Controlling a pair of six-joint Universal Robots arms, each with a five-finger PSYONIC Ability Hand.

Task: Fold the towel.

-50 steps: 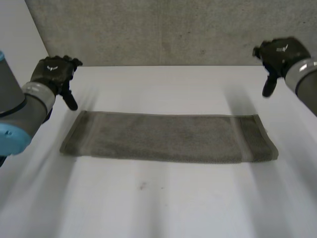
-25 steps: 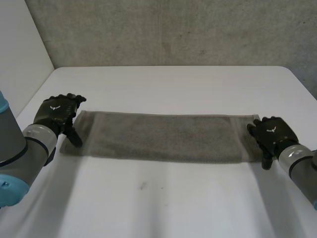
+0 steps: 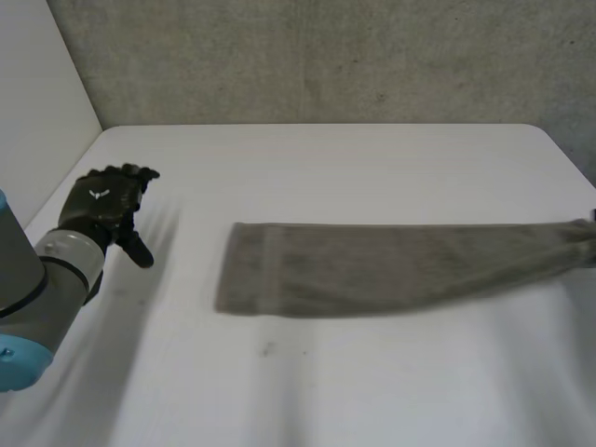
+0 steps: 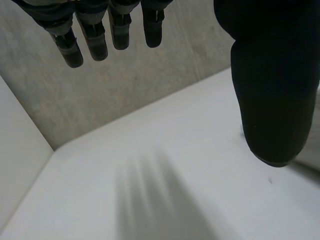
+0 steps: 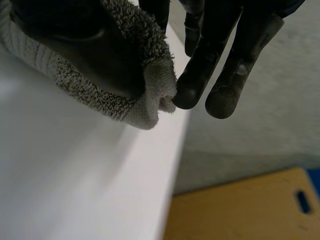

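Nearest the robot, the front of the white worktop (image 3: 326,391) is bare, and the left arm (image 3: 37,279) comes in at the near left. Its left hand (image 3: 104,207) hangs above the worktop, well apart from the towel, with its fingers (image 4: 100,40) straight and released, grasping nothing.

Further in lies the towel (image 3: 372,265), a long narrow grey band that looks already doubled lengthwise. Its striped end rests flat near the middle of the worktop. The other end runs off toward the right edge, where it rises a little. There the right hand (image 5: 235,55) pinches the towel's end between thumb and fingers, right at the worktop's edge. Beyond stands the grey wall (image 3: 326,56).

The step in hand appears to be the crosswise fold. The next move likely calls for lifting the held end and carrying it over to the striped end. The left hand would stay raised, away from the towel.
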